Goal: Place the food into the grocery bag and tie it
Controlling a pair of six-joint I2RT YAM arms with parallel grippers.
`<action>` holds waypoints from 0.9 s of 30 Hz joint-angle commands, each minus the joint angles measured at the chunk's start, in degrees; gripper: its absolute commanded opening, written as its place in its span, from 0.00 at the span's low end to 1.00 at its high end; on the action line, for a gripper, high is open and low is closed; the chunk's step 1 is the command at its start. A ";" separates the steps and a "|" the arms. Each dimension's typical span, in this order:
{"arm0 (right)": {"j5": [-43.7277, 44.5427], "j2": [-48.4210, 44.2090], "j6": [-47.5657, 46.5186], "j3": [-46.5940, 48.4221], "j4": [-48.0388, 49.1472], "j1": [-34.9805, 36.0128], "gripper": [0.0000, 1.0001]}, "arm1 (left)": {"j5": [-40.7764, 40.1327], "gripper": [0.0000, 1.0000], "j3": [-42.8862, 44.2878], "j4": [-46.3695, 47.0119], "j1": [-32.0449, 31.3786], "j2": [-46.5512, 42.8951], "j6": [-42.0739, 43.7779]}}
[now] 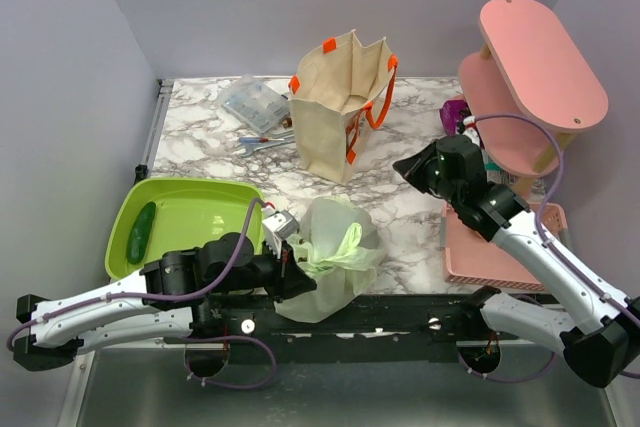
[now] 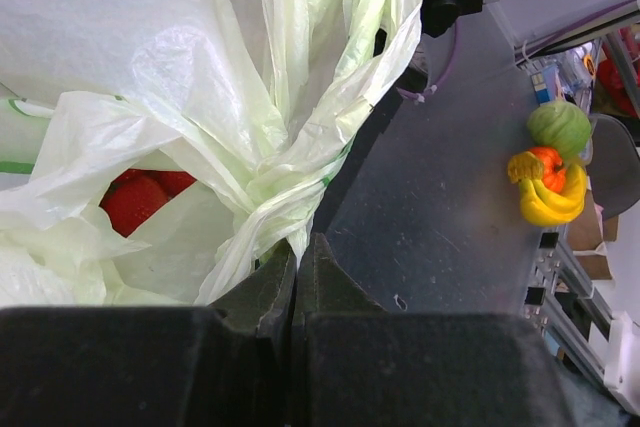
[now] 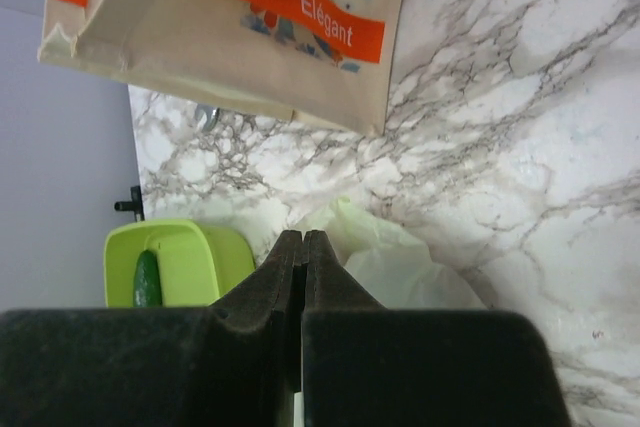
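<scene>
The grocery bag (image 1: 335, 257), thin pale green plastic, sits bunched at the table's near edge, its handles twisted together on top. My left gripper (image 1: 297, 269) is at the bag's left side. In the left wrist view this gripper (image 2: 297, 245) is shut, with a twisted strand of the grocery bag (image 2: 300, 147) pinched at its tips. Red food (image 2: 140, 197) shows through the plastic; the other food is hidden. My right gripper (image 1: 412, 167) hangs raised over the table right of centre. In its own view it (image 3: 303, 237) is shut on nothing, above the bag (image 3: 400, 262).
A lime green tray (image 1: 190, 212) holding a cucumber (image 1: 141, 228) lies at the left. A beige tote (image 1: 340, 107) with orange handles stands behind, a clear box (image 1: 255, 102) beside it. A pink shelf (image 1: 530, 77) and pink basket (image 1: 490, 247) occupy the right.
</scene>
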 commanded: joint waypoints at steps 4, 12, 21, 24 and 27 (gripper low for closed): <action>-24.99 4.35 -13.78 8.33 -1.93 -0.90 0.46 | 0.99 0.00 1.30 0.06 -0.63 1.50 -0.57; -42.60 2.42 -19.14 10.23 -13.52 -0.81 0.81 | 0.64 0.00 2.87 2.16 -0.61 4.88 0.91; -54.80 2.99 -25.20 7.70 -19.61 -0.74 0.81 | 0.04 0.00 3.99 3.43 -0.61 6.99 1.49; -57.22 2.97 -26.38 6.08 -20.77 -0.65 0.79 | -0.23 0.00 3.99 3.73 -0.61 7.02 1.51; -57.61 3.18 -25.62 4.20 -19.64 0.73 0.75 | -0.46 0.00 3.99 4.11 -0.67 7.38 1.49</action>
